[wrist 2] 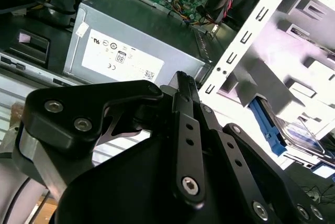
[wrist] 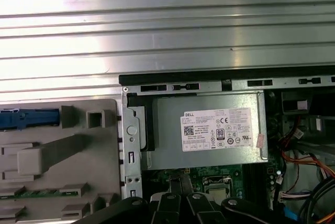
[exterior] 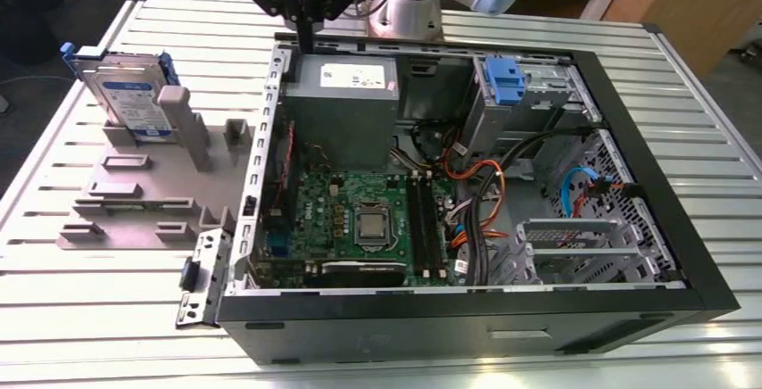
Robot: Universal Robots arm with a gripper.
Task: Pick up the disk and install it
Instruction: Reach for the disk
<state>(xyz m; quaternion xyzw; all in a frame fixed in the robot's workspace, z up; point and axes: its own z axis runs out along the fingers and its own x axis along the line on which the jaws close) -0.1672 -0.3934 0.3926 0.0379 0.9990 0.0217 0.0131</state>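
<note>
Silver disk point(exterior: 120, 95) w/ the blue carrier frame is standing on edge in the grey plastic fixture point(exterior: 143, 202), on the exterior view's left of the open PC case point(exterior: 666, 130). It leans back a bit, label side toward the cam. Nothing touching it afaict.

Gripper point(exterior: 305, 41) hangs over the far wall of the case, right above the grey PSU box point(exterior: 345, 86), well apart from the disk. Fingers look pressed together w/ nothing between them. Same story in the second wrist view, where the black links meet in one tip over the PSU sticker.

So imo this is the pick-up step, not begun. The disk isn't grabbed. The metal drive bay point(exterior: 548, 95) w/ the blue latch point(exterior: 505, 81) at the far corner of the case is prob where it belongs, but I can't tell which slot.

What a grab calls for, my guess:
- Fingers spread wide enough for the disk's thickness.
- Wrist lined up w/ the upright drive so the pads land square on it.
- A straight lift so it doesn't snag on the fixture's posts.
- A path that clears the case's side wall, since case and fixture sit just beside each other.

Cables point(exterior: 476, 175) near the bay could be a nuisance for the install, fwiw.
</note>
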